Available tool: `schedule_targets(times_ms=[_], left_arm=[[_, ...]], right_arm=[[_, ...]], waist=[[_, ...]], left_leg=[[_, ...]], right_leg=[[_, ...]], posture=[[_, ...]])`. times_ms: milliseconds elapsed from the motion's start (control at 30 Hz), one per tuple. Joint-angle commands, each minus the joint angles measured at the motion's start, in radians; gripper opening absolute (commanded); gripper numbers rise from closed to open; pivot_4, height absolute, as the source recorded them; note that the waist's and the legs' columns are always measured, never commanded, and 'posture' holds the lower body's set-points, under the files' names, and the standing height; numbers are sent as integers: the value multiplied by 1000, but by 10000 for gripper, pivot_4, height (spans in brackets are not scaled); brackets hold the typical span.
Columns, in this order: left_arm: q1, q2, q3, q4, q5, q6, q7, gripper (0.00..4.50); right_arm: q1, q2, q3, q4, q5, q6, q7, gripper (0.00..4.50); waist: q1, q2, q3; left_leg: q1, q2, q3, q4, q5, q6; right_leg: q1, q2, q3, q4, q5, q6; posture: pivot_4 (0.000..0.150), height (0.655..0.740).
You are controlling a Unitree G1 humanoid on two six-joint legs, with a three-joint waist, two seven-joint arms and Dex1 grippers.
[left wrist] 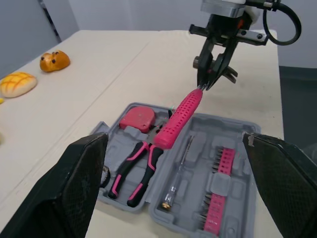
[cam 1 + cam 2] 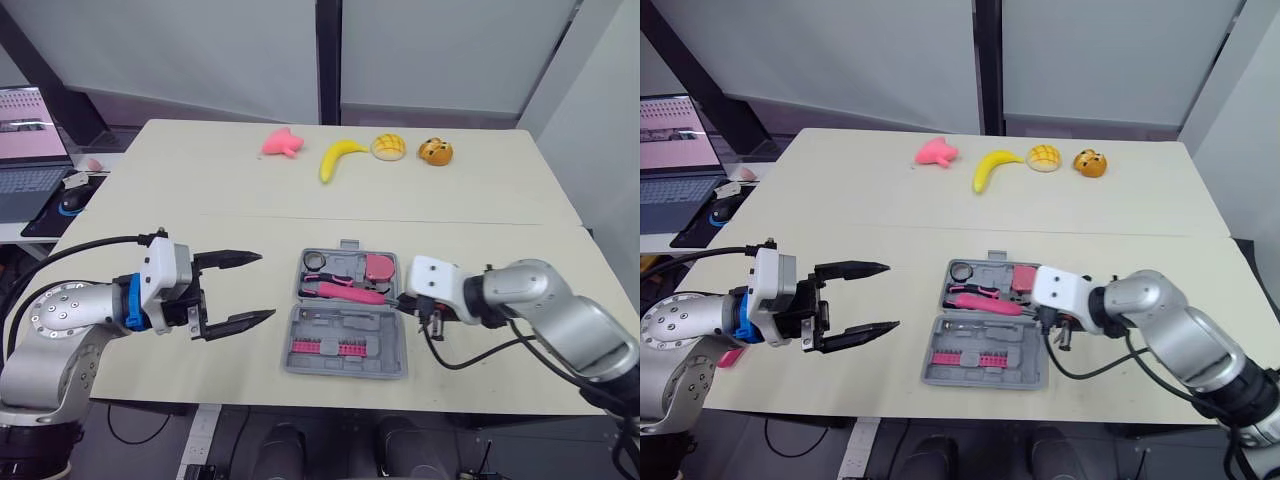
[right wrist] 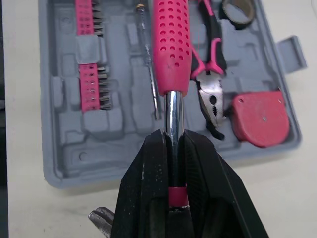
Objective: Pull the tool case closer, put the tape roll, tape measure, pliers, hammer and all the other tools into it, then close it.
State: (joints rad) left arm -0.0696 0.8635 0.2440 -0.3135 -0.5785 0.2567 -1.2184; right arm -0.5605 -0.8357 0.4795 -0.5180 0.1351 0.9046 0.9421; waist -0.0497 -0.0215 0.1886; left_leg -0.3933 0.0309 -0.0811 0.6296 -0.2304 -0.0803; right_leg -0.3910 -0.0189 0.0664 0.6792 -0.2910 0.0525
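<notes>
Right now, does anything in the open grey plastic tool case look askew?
Yes: the pink-handled hammer, gripped at its steel shaft by the right gripper, slants across the pink-and-black pliers, not seated in any moulded slot.

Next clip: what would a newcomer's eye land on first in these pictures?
The right gripper is shut on the chrome shaft of the hammer, whose pink handle slants over the open grey tool case. Left of the case, the left gripper hangs wide open and empty. A yellow banana lies near the far edge of the table.
</notes>
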Motion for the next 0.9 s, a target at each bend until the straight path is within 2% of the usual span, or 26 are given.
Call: schedule_targets(times_ms=[33,267,600,900], left_arm=[[7,47,17,1,-10,-24,-78,45000],[31,98,-1,131,27,-173,-288,45000],[-48,112,-39,255,55,-222,-387,45000],[-59,110,-51,248,58,-221,-395,45000]], right_arm=[[-59,9,63,-15,-35,32,12,2138],[-133,26,196,-38,-79,87,32,2138],[-168,99,300,-12,-153,131,-22,2138],[-154,140,320,53,-191,98,-48,2138]], waist=[[4,0,0],[-1,0,0],[-2,0,0],[-7,0,0]], left_leg=[[-1,0,0,0,0,0],[0,0,0,0,0,0],[-5,0,0,1,0,0],[-8,0,1,0,0,0]], right_leg=[[0,0,0,0,0,0],[-2,0,-1,1,0,-1],[-7,0,-1,2,0,-1],[-12,0,0,4,0,-1]], posture=[[1500,7400],[1500,7400],[1500,7400],[1500,7400]])
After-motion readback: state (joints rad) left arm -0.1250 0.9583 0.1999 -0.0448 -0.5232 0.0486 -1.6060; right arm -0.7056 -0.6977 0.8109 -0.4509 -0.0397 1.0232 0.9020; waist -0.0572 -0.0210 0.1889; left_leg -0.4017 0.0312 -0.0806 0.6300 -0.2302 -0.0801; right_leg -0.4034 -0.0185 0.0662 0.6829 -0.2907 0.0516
